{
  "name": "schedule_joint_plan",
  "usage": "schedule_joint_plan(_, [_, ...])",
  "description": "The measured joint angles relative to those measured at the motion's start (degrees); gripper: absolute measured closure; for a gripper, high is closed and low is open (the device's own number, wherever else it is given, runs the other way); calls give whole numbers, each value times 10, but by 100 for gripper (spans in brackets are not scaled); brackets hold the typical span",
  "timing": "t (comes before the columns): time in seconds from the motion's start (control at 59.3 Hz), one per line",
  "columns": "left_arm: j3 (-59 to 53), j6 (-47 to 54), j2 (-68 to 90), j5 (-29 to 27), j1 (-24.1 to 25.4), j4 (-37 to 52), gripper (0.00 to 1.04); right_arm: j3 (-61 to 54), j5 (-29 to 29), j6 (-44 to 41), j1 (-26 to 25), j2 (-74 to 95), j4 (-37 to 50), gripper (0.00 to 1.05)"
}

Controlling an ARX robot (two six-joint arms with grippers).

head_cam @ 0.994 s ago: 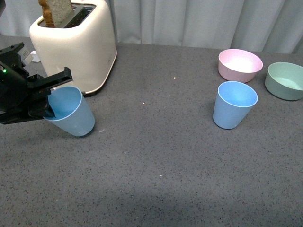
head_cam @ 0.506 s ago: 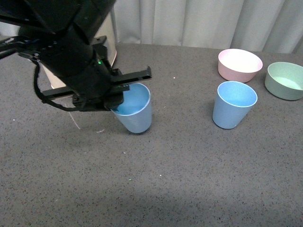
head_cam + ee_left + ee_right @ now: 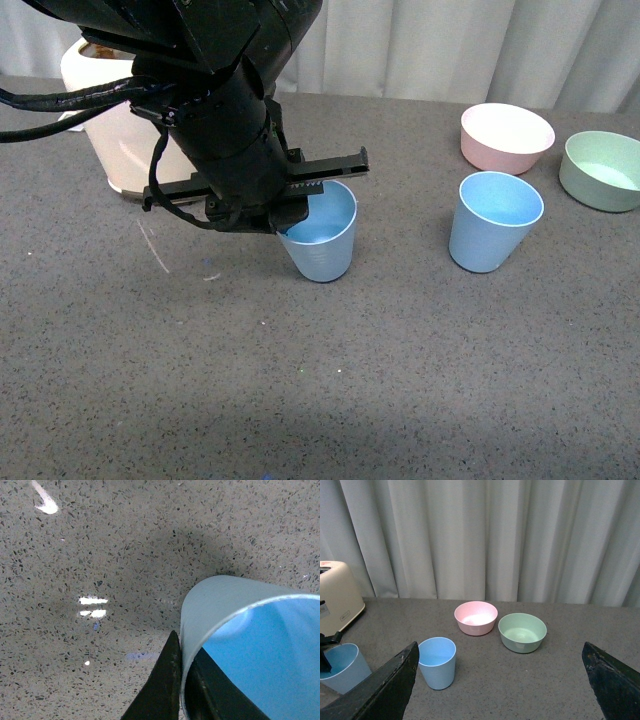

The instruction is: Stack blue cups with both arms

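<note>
My left gripper (image 3: 290,215) is shut on the rim of a light blue cup (image 3: 322,235), one finger inside and one outside, and holds it upright just over the dark table near the middle. In the left wrist view the cup's wall (image 3: 210,600) sits pinched between the black fingers (image 3: 160,690). The second blue cup (image 3: 494,220) stands upright on the table to the right, apart from the first; it also shows in the right wrist view (image 3: 437,662). My right gripper (image 3: 500,680) is open and empty, out of the front view, raised and facing the table from a distance.
A cream toaster (image 3: 120,140) stands at the back left, mostly behind my left arm. A pink bowl (image 3: 507,136) and a green bowl (image 3: 600,170) sit at the back right, just behind the standing cup. A grey curtain hangs behind the table.
My left arm has carried the blue cup from the far left, by the toaster, rightward to the middle of the table. The other cup and the bowls have not moved.
</note>
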Motion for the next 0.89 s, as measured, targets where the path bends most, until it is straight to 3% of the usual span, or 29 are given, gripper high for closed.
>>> schedule_joint_plan(0.118, [1, -2, 0, 2, 0, -1, 97, 0, 0, 0, 0, 0, 0, 10])
schedule_joint_plan(0.337, [2, -10, -4, 22, 1, 3, 63, 0, 0, 0, 0, 0, 0, 10])
schedule_joint_plan(0.657, [-7, -4, -55, -6, 6, 29, 13, 0, 0, 0, 0, 0, 0, 10])
schedule_joint_plan(0.742, [-156, 119, -71, -157, 11, 345, 30, 0, -1, 0, 0, 0, 0, 10])
schedule_joint_plan(0.809, [-280, 196, -90, -167, 28, 562, 43, 0, 0, 0, 0, 0, 0, 10])
schedule_joint_plan(0.893, [-361, 234, -119, -160, 48, 741, 53, 0, 0, 0, 0, 0, 0, 10])
